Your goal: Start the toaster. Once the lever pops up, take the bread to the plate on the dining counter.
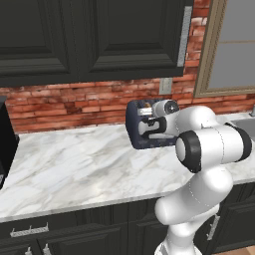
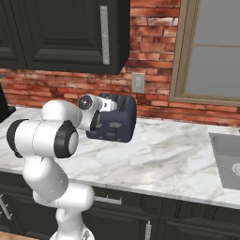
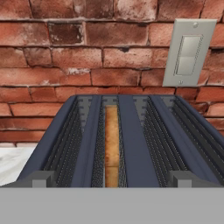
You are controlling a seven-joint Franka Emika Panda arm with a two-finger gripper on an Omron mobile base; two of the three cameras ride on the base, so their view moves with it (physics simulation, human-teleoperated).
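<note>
The dark navy toaster (image 1: 155, 141) (image 2: 118, 124) stands on the marble wall counter against the brick wall. My gripper (image 1: 143, 113) (image 2: 114, 104) hovers just above its near top edge, open, with nothing between the fingers. In the hand view I look down along the toaster's (image 3: 131, 144) top slots. A golden-brown slice of bread (image 3: 112, 140) sits upright and low in the slot left of centre. The plate and the dining counter are out of view.
A grey wall switch (image 3: 189, 52) (image 2: 137, 82) is on the bricks behind the toaster. A sink (image 2: 227, 159) lies to the right and a tall black appliance (image 1: 6, 139) to the left. Dark upper cabinets (image 1: 99, 35) hang overhead.
</note>
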